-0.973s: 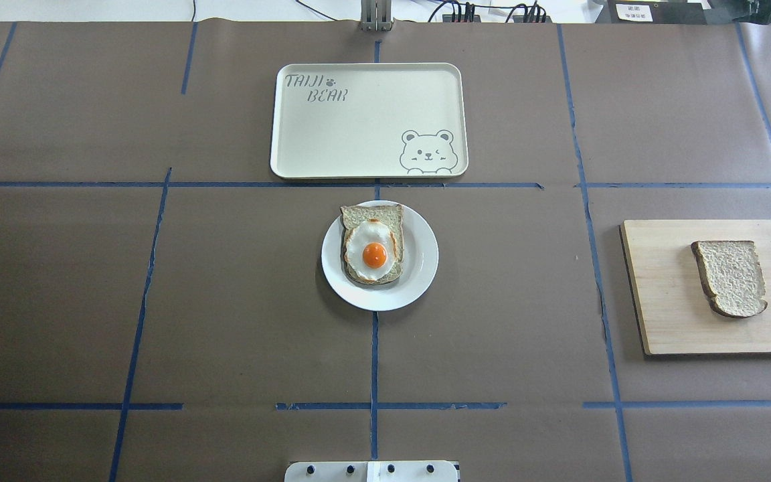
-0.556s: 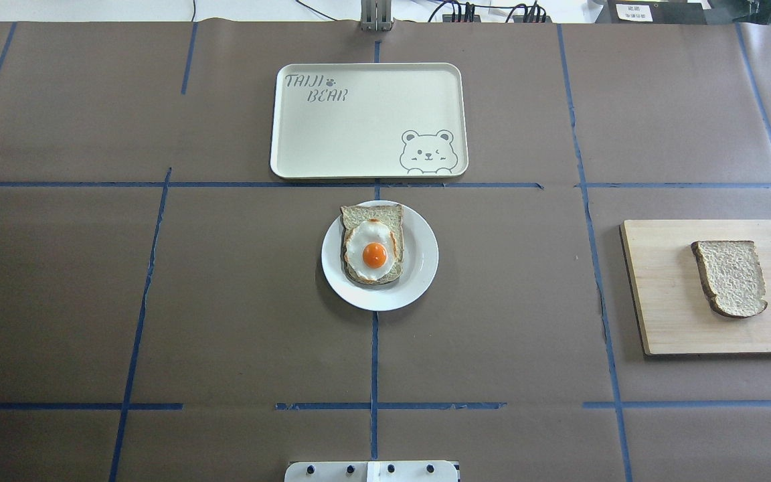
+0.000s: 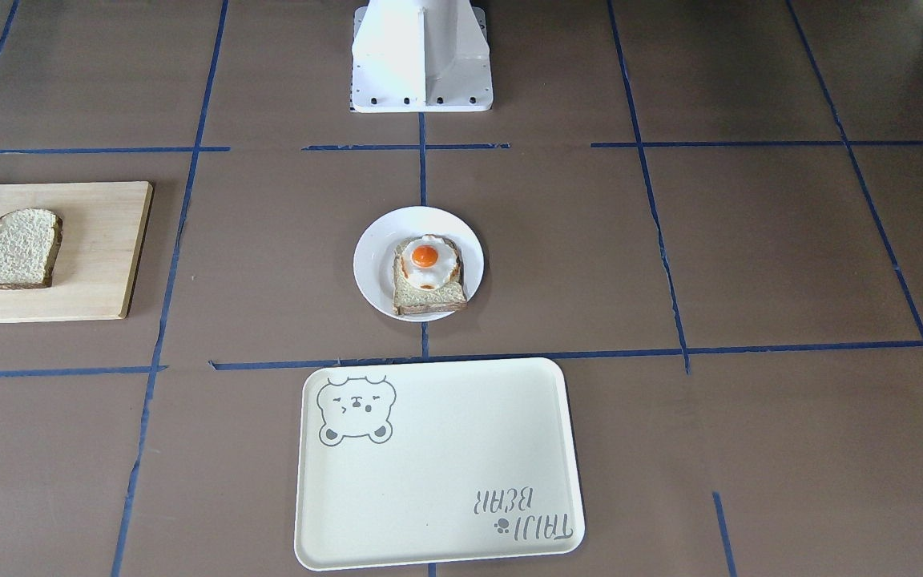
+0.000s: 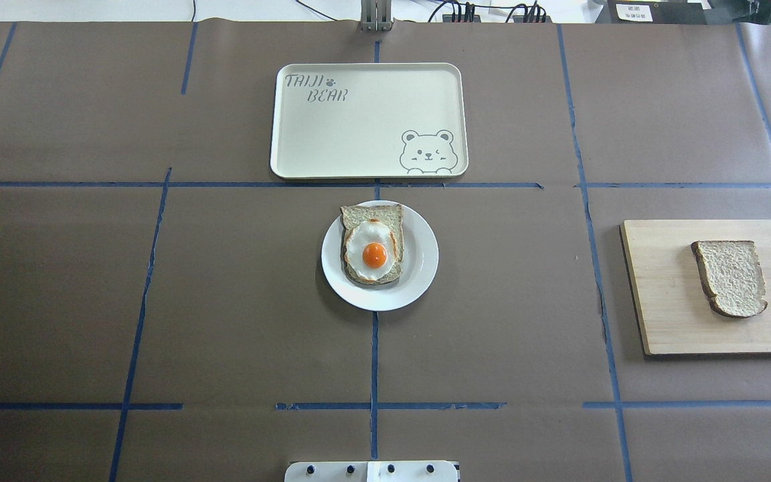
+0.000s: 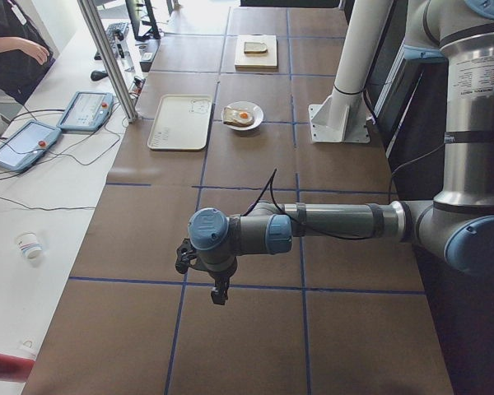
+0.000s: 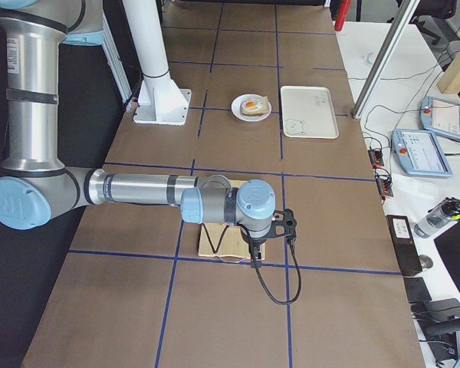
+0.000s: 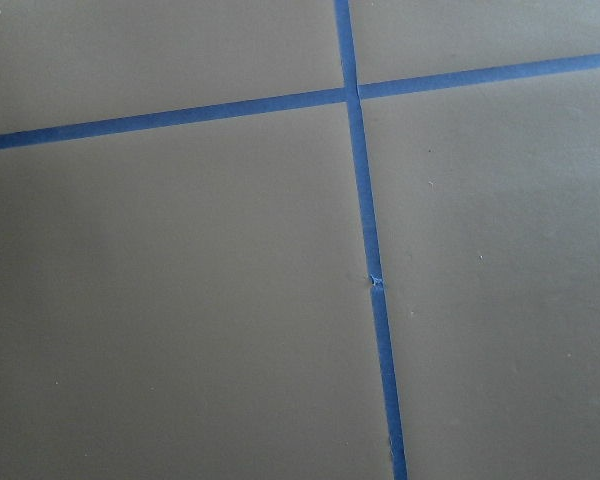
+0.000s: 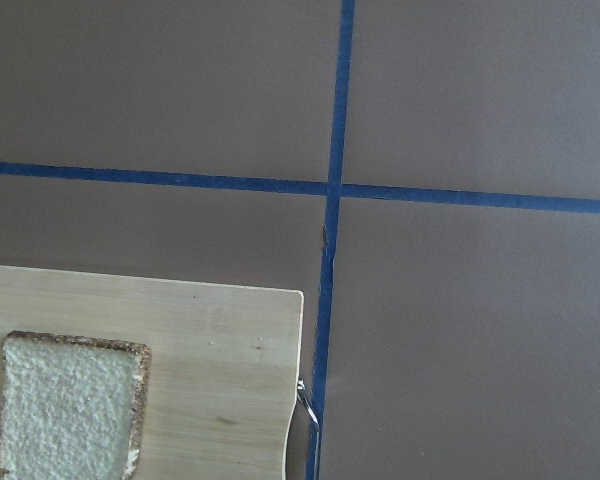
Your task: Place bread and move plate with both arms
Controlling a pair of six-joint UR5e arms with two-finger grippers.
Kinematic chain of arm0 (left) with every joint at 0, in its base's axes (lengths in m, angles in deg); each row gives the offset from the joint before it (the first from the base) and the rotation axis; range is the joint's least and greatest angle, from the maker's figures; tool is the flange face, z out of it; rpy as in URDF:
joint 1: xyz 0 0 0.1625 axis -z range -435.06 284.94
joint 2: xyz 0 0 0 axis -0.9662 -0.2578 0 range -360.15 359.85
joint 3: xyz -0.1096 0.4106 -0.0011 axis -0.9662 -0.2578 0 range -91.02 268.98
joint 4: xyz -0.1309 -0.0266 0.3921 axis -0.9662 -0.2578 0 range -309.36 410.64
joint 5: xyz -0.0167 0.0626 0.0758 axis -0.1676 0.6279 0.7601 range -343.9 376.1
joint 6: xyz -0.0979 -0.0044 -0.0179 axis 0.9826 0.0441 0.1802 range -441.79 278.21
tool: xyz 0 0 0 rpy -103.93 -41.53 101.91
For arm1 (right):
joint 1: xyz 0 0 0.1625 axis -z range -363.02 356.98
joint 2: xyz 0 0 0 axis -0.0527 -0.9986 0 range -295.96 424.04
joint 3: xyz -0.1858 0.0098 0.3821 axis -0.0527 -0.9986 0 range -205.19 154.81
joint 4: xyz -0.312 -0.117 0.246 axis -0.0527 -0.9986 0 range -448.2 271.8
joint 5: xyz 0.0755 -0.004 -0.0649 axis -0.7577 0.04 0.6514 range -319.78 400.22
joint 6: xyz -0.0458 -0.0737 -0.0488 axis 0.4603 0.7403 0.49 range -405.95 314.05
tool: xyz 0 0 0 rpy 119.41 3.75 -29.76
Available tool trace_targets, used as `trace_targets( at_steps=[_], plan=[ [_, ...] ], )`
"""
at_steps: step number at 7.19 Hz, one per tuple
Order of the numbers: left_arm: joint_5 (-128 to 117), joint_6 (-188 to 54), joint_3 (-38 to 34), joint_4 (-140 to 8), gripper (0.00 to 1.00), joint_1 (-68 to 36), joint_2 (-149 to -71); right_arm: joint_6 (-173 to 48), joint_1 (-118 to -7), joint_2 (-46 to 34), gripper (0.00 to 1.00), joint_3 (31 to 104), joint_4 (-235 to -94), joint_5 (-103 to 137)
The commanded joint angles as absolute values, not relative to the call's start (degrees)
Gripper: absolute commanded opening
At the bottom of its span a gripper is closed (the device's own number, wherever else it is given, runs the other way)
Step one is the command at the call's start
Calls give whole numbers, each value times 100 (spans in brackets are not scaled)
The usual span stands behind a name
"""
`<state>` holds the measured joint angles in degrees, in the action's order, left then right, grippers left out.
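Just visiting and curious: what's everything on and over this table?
plain pale-tan bread slice: one, tan, on the board
pale wooden cutting board: one, wood-coloured, robot's right side
small round white plate: one, white, table centre
egg-topped bread slice: one, tan, on the plate
cream rectangular bear-print tray: one, cream, beyond the plate
silver-grey left arm and right arm: two, blue joints, table's ends
black left end effector and right end effector: two, open or shut unclear

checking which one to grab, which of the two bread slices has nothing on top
The bread slice on the wooden cutting board, on the robot's right. It is bare; the other slice, on the white plate, carries a fried egg.
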<state>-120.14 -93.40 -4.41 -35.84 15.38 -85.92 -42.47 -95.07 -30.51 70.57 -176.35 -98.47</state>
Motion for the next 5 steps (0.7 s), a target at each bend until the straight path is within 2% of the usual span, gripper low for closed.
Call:
trace_targets(
  at_steps=[1,5],
  plan=[
    [-12013,-9339,-480,-3584,100,1538,-8593,-4644,-9373,-3079,100,7070,-17479,-9917],
    [-12013,-9339,-515,-3584,100,1538,-8593,-8260,-7962,-3684,100,7017,-14418,-9874]
  ],
)
